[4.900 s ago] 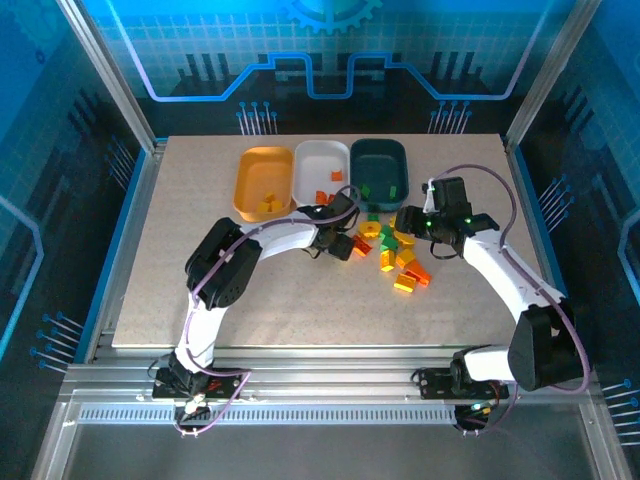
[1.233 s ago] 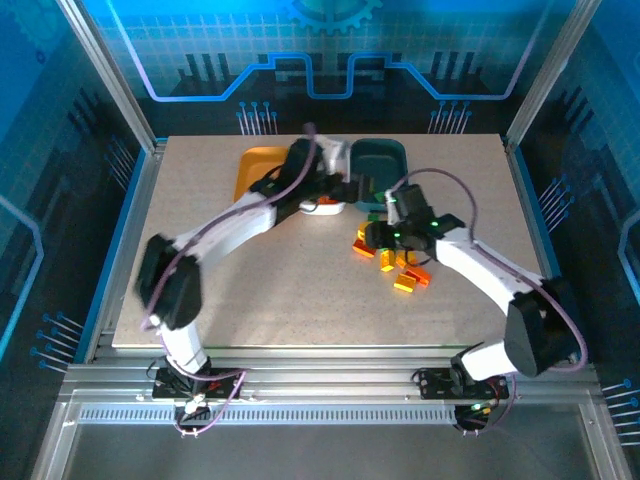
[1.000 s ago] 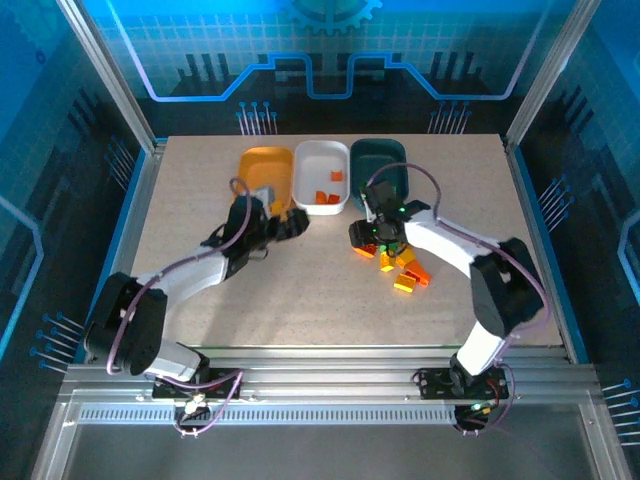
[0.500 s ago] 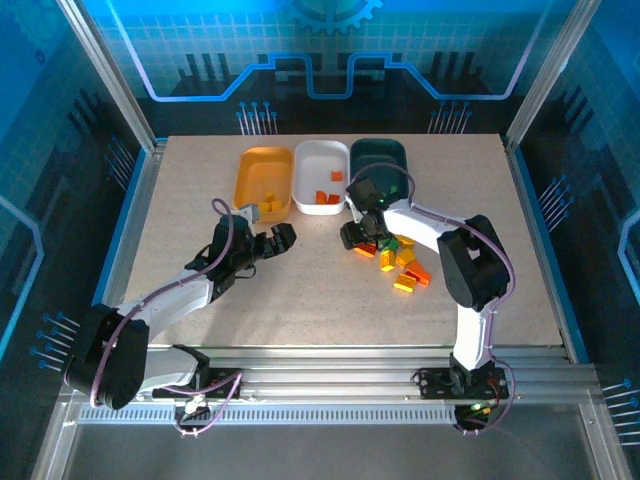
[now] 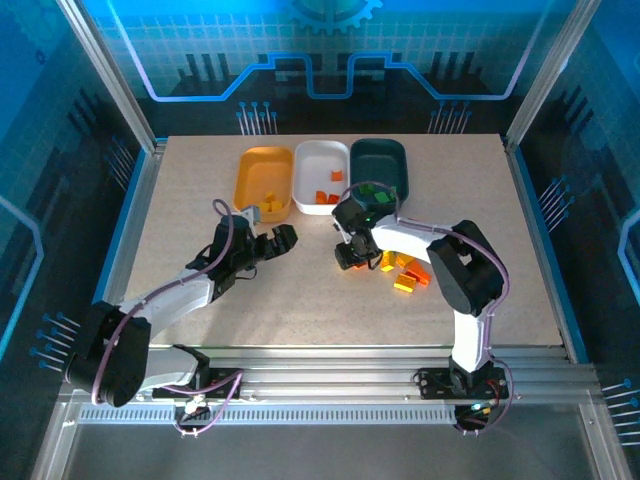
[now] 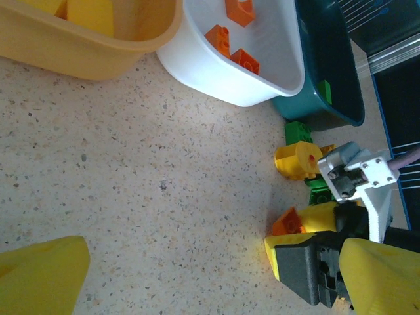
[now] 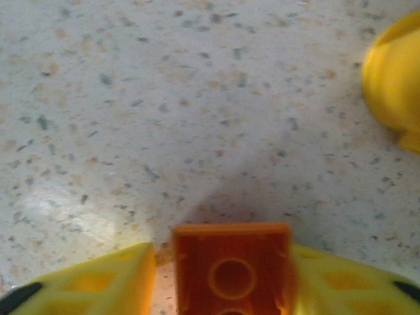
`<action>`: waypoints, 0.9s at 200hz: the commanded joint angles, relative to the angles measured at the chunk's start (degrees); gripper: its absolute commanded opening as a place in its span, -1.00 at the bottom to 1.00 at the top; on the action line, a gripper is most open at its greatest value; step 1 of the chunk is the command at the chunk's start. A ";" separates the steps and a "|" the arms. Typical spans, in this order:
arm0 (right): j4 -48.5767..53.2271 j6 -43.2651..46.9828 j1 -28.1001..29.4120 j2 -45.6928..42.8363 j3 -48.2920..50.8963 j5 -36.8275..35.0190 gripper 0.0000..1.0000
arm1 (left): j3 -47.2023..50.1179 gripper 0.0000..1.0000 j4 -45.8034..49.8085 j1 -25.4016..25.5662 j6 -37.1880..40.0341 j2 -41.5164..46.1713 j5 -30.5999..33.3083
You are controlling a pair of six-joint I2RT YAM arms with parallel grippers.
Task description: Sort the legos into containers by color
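orange-yellow tray (image 5: pixel 248 180): yellow legos (image 5: pixel 268 205) inside | left end effector (image 5: pixel 274 240): fingers apart, empty, low over surface (image 5: pixel 200 200) | white tray (image 5: pixel 318 160): orange-red bricks | right end effector (image 5: pixel 348 258): clamped on orange-red lego (image 7: pixel 231 272), round socket visible | teal-green tray (image 5: pixel 385 160): green bricks | loose legos (image 5: pixel 405 272): mixed cluster just right of right end effector

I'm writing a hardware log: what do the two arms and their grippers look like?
The left arm and right arm have white shells, black joints and thin purple cables looping alongside. The left gripper and right gripper are black-bodied with bright yellow fingers.
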State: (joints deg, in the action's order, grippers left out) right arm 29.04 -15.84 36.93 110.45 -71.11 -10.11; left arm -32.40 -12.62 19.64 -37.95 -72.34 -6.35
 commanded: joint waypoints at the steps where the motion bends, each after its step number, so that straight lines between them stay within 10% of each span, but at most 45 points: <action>1: 1.31 -1.98 2.74 -1.08 0.80 -3.91 -0.35 | 1.24 0.98 2.04 -0.57 -0.99 4.28 1.07; 74: -1.26 -1.64 1.04 -10.60 -8.76 -0.88 -0.40 | 3.40 0.98 18.29 -4.46 -9.64 23.96 24.77; 180: 8.92 -0.61 -6.29 18.65 -48.80 3.32 -0.13 | 5.04 0.98 12.25 -5.58 -12.16 17.85 -0.96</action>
State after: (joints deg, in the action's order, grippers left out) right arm 33.21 -16.19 33.26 123.66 -111.53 -9.52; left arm -28.16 1.74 14.46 -49.65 -53.17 0.19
